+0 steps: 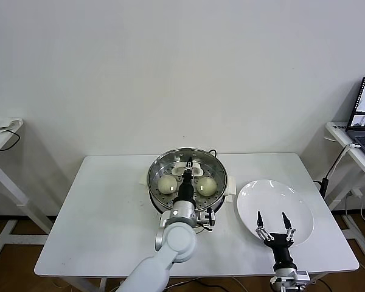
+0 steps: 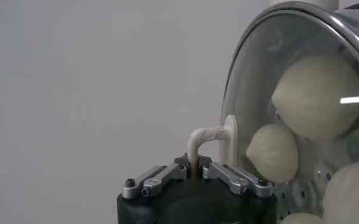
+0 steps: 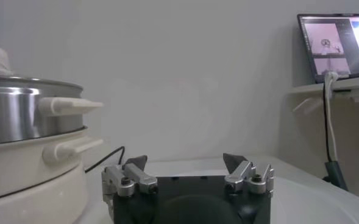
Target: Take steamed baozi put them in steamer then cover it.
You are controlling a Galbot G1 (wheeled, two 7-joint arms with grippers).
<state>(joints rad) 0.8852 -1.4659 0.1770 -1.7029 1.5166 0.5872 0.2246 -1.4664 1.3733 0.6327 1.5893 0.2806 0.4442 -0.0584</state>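
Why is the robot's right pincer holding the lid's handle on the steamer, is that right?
Not quite: it is the left pincer gripping the cover handle on the steamer, as the left wrist view shows. The right pincer is open over the plate.

I see cream-white baozi [image 1: 166, 184] under the clear glass cover [image 1: 214, 165] with its white handle [image 2: 211, 137], a shiny steel steamer [image 3: 21, 115] on a white base, and a plain white plate [image 1: 274, 202] beside it on the white bench [image 1: 103, 207].

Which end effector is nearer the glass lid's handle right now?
Left. The left end effector is shut on the lid handle atop the steamer; the right end effector hangs open over the white plate, beside the steamer.
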